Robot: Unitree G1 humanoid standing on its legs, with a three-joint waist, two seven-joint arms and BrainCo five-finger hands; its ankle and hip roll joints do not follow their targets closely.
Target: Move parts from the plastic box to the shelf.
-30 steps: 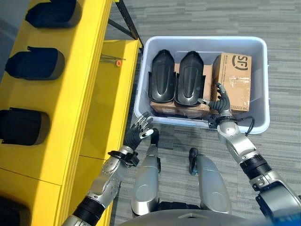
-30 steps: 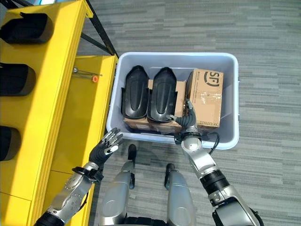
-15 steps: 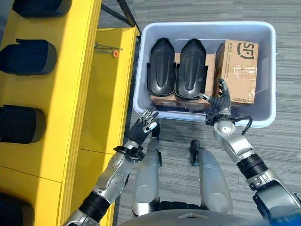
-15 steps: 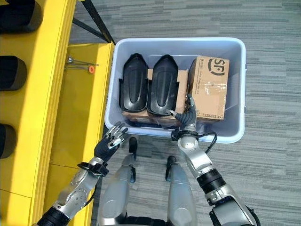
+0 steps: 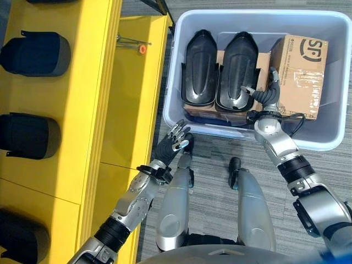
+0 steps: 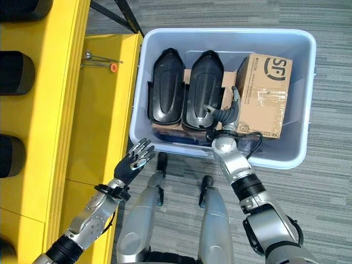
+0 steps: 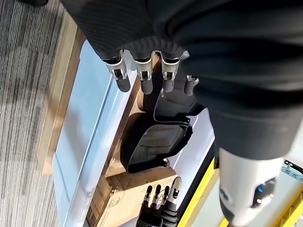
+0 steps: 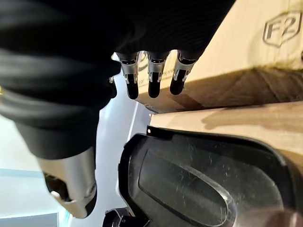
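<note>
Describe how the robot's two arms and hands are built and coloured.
Both arms are silver-grey metal segments joined by black collars. Each wrist and the back of each hand sits under a dark ribbed cover. The left hand and right hand have silver fingers with dark tips and a separate thumb. A black cable loops beside the right wrist.

I see even, bright light from above, with no hard shadows on the floor (image 5: 220,33). The black parts (image 5: 199,66) carry soft glare on their curved tops. In my right wrist view the dark cover (image 8: 71,42) close to the fingers (image 8: 154,78) is blurred and underexposed.
</note>
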